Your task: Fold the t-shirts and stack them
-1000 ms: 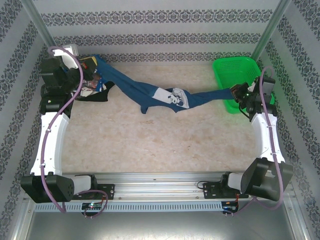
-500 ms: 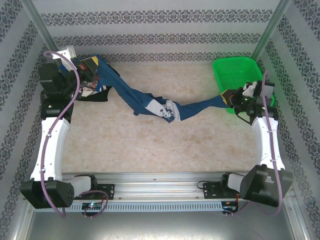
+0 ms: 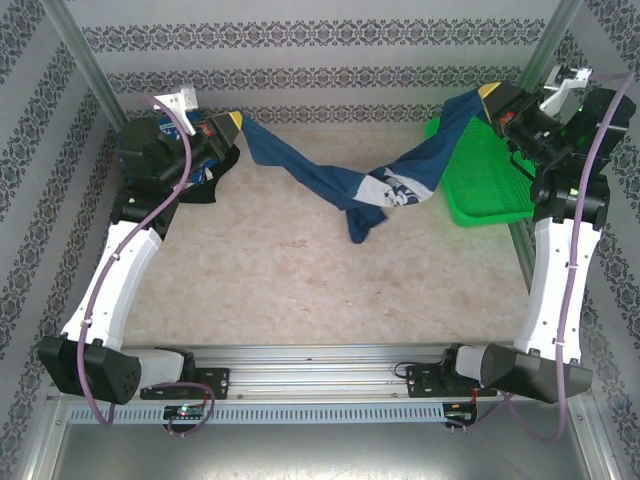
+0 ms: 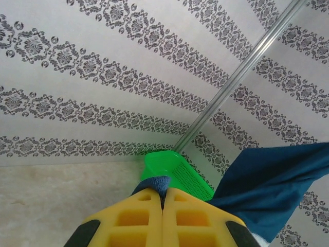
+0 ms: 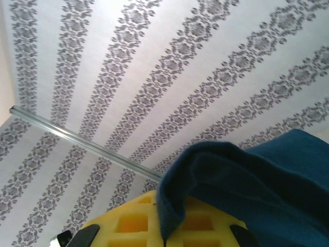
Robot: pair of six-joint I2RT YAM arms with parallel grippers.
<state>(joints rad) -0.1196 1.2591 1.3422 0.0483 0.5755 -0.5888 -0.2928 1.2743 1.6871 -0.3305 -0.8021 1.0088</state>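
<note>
A navy blue t-shirt [image 3: 330, 180] with a white cartoon print [image 3: 388, 188] hangs stretched between both grippers above the table, sagging to a low point near the middle. My left gripper [image 3: 232, 122] is shut on its left end at the back left; in the left wrist view the yellow fingers [image 4: 139, 216] pinch a fold of blue cloth [image 4: 157, 184]. My right gripper [image 3: 490, 97], raised over the basket at the back right, is shut on the other end. In the right wrist view navy cloth [image 5: 247, 185] drapes over the yellow fingers [image 5: 128, 224]. More dark t-shirts [image 3: 207, 178] lie bunched under the left arm.
A green mesh basket [image 3: 492, 190] stands at the back right, under the right gripper, also seen as the basket [image 4: 177, 172] from the left wrist. Metal posts [image 3: 545, 60] rise at the back corners. Patterned walls close in the marbled table [image 3: 300, 280].
Both grippers have risen, lifting the navy t-shirt higher. The right gripper went up and back over the basket. The left moved up and to the right. The shirt's middle still hangs free.
</note>
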